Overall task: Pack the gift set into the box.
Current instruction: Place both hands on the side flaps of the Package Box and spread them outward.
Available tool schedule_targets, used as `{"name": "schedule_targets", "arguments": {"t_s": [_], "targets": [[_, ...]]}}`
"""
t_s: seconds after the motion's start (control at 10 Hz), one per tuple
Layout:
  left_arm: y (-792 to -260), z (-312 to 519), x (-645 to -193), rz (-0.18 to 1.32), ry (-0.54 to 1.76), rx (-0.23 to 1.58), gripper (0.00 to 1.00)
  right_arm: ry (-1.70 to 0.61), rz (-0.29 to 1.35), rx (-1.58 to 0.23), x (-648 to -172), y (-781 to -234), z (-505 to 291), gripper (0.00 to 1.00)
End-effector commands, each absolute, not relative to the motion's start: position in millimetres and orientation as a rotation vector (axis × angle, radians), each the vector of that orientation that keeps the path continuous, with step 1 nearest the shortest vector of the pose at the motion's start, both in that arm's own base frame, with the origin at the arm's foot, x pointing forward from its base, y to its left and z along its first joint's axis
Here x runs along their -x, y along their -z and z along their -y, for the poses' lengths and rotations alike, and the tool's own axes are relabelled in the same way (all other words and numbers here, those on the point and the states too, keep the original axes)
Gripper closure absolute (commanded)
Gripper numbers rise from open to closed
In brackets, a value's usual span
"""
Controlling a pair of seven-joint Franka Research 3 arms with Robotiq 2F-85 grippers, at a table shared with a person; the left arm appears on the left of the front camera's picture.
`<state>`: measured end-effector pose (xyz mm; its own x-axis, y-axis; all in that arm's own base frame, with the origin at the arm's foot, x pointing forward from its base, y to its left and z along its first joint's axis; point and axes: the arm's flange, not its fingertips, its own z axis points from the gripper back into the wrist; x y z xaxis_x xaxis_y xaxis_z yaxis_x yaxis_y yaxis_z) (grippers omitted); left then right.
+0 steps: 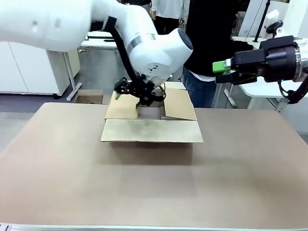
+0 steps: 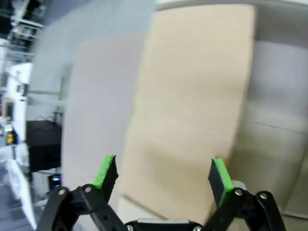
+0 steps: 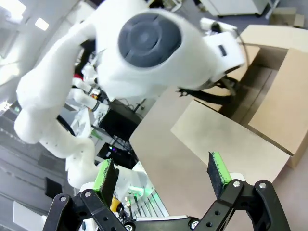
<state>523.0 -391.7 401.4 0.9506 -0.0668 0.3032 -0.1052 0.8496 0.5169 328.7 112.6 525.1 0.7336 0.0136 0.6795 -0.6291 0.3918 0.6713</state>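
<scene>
Front view: one open box [image 1: 151,131]

Even indoor light, soft shadow under the box [image 1: 151,131]; left wrist view blurred.

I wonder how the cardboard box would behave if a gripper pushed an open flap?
The flaps of the box are thin board, so one would probably hinge at its fold. Being thin-walled, it looks light and may slide on the smooth table.

Box [image 1: 151,131] far-centre on table [image 1: 144,187], L claw [image 2: 163,175] over its flaps, R claw [image 1: 220,67] up right, person [image 1: 211,33] behind box.
</scene>
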Motion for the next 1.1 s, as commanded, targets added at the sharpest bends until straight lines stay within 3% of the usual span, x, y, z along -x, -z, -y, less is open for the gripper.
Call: {"name": "schedule_targets", "arguments": {"t_s": [0.0,1.0], "targets": [[-415.8,388.3,-549.6,0.241,-0.020,-0.413,0.00,-0.461,0.683,-1.127,-331.4,-524.9,-115.7,0.00],[-402.7,381.9,-548.6,0.215,0.019,-0.598,0.00,-0.461,0.683,-1.127,-331.4,-524.9,-115.7,0.00]]}}
